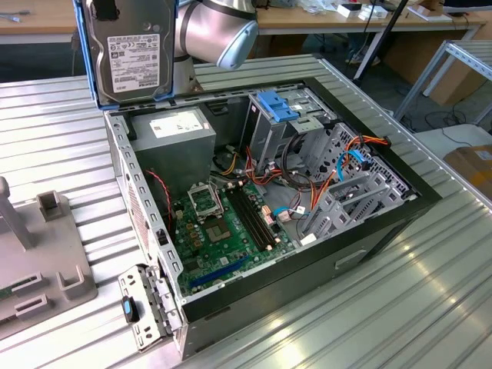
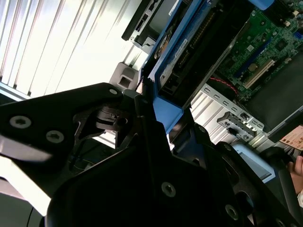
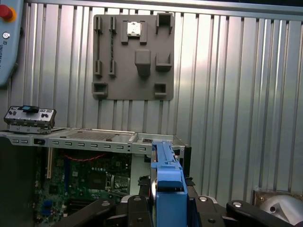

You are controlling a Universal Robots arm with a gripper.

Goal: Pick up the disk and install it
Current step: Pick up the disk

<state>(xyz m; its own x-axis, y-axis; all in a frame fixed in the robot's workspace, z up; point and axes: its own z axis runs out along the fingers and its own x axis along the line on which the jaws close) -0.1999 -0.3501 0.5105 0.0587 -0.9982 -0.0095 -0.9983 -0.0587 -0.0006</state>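
Observation:
The disk, a silver-grey drive with a white label in a blue carrier rail, hangs upright in the air above the back left corner of the open computer case in the exterior view. In the first wrist view its blue rail runs edge-on between the black fingers of my gripper. In the second wrist view the gripper is shut on the blue frame of the disk, with the motherboard beyond it.
Inside the case lie the motherboard, a grey power-supply box and a metal drive cage with a blue top. A grey fixture plate sits at the exterior view's left. A person's hand shows beside the case.

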